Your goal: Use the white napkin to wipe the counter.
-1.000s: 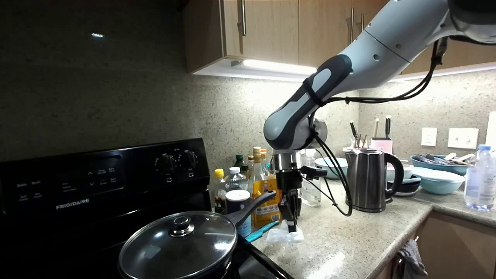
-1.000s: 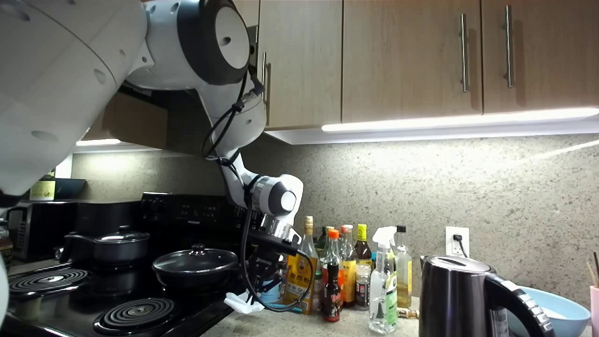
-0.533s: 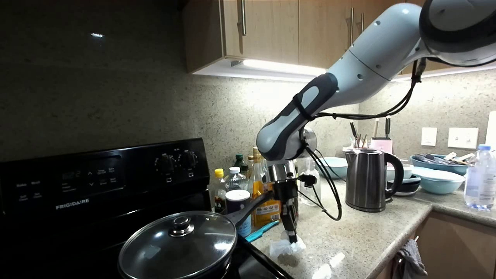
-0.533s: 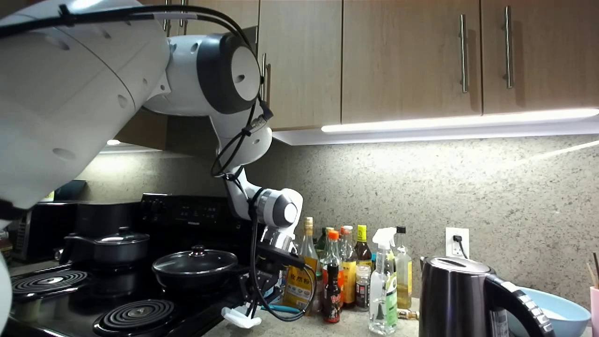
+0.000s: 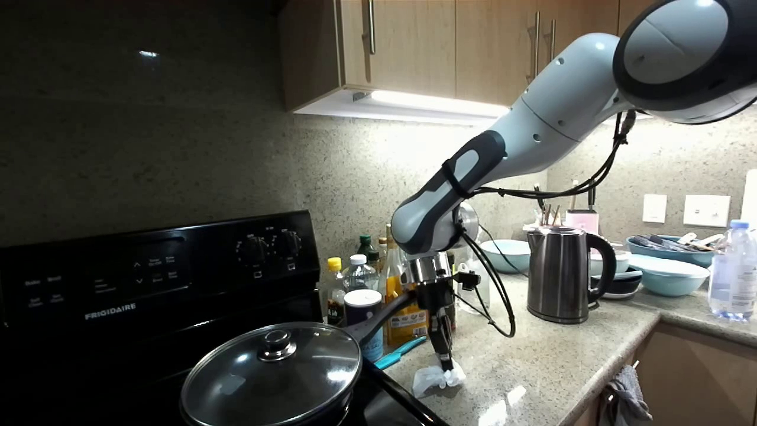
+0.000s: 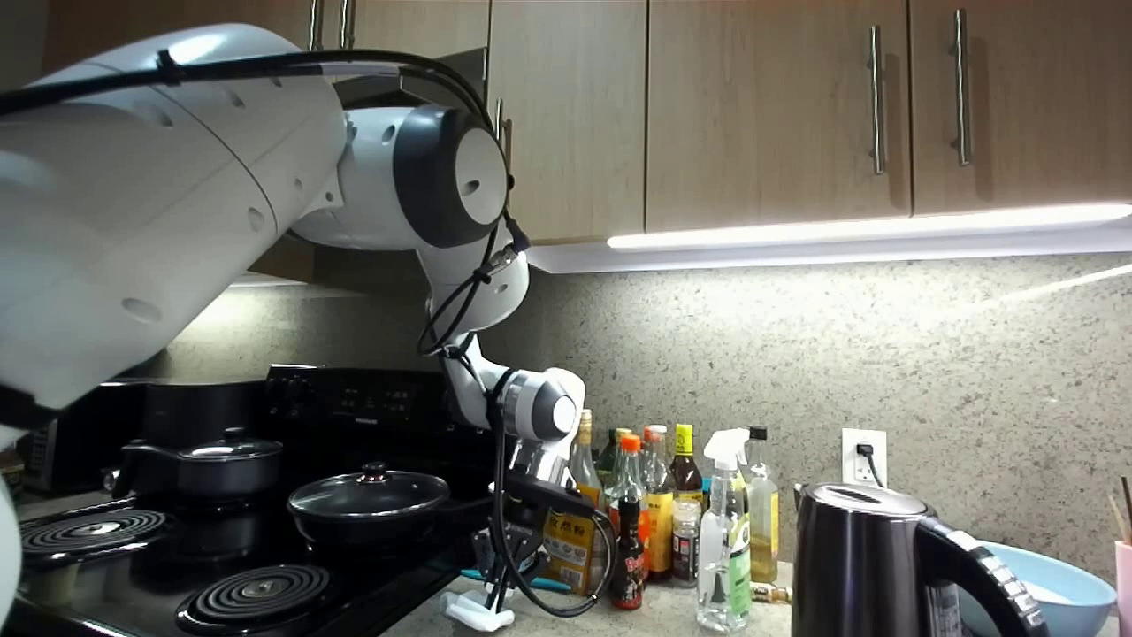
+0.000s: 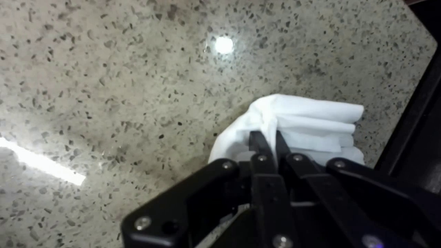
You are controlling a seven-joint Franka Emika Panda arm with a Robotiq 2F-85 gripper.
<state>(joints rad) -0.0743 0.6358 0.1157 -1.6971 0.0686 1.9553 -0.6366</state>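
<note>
Here, hand (image 7: 268, 136): we see it clenched, its two black fingers (image 7: 262, 148) pinching a tuft of the white napkin (image 7: 310, 108) between their tips.
Napkin: we find it bunched beneath the hand and, as far as we can tell, resting against the surface (image 7: 131, 86), near the black stove (image 5: 148, 278); in the wrist view its layered folds spread to the right of the grip while a rounded flap bulges to the left.
Surface: beige-grey speckled stone, and we see bright reflections on it in the wrist view.
Arm (image 5: 550, 118): it slants down over the surface, and the hand leans a little off upright in an exterior view.
Pan (image 6: 367, 531): on the stove under a glass lid (image 6: 349, 497), its handle (image 5: 384, 313) pointing toward the bottles (image 6: 659, 535).
Utensil (image 5: 390, 358): turquoise, lying on the surface behind the napkin, just beside a canister (image 5: 359, 316).
Bottles: we see them standing in a cluster by the speckled wall (image 6: 796, 354), a spray bottle (image 6: 725, 531) at their front.
Kettle (image 5: 556, 278): steel, upright on the surface, well apart from the napkin.
Bowls (image 5: 668, 278): light blue, near the kettle; we see at least one in both exterior views.
Cabinets (image 5: 402, 47): wooden, above it all, with a lit strip (image 5: 437, 102) along the underside.
</note>
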